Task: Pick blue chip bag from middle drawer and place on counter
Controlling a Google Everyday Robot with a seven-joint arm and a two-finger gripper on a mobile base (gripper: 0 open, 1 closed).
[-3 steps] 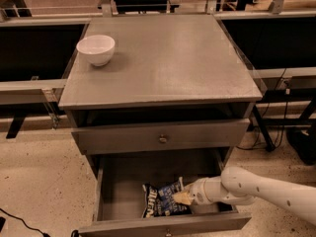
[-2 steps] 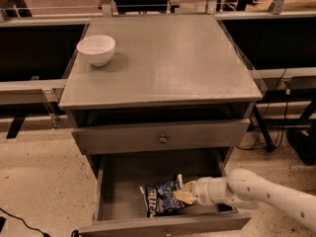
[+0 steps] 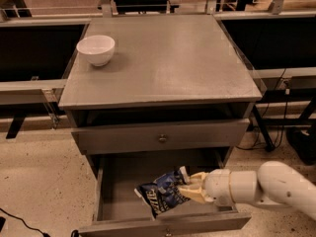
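The blue chip bag point(image 3: 160, 193) is dark blue with white lettering and hangs tilted over the open middle drawer point(image 3: 118, 186). My gripper point(image 3: 191, 186) reaches in from the right on a white arm and is shut on the bag's right end, which is partly hidden by the fingers. The bag looks raised off the drawer's grey floor. The counter point(image 3: 168, 58) is the broad grey cabinet top above, with a white bowl point(image 3: 96, 49) at its back left.
A shut grey drawer front with a brass knob point(image 3: 162, 138) sits above the open drawer. Dark shelving and metal rails flank the cabinet. Cables and a stand are on the floor at right. Speckled floor lies at left.
The gripper and the chip bag have shifted well up from the drawer's floor, and the bag now tilts more. The bowl and drawers have not moved.
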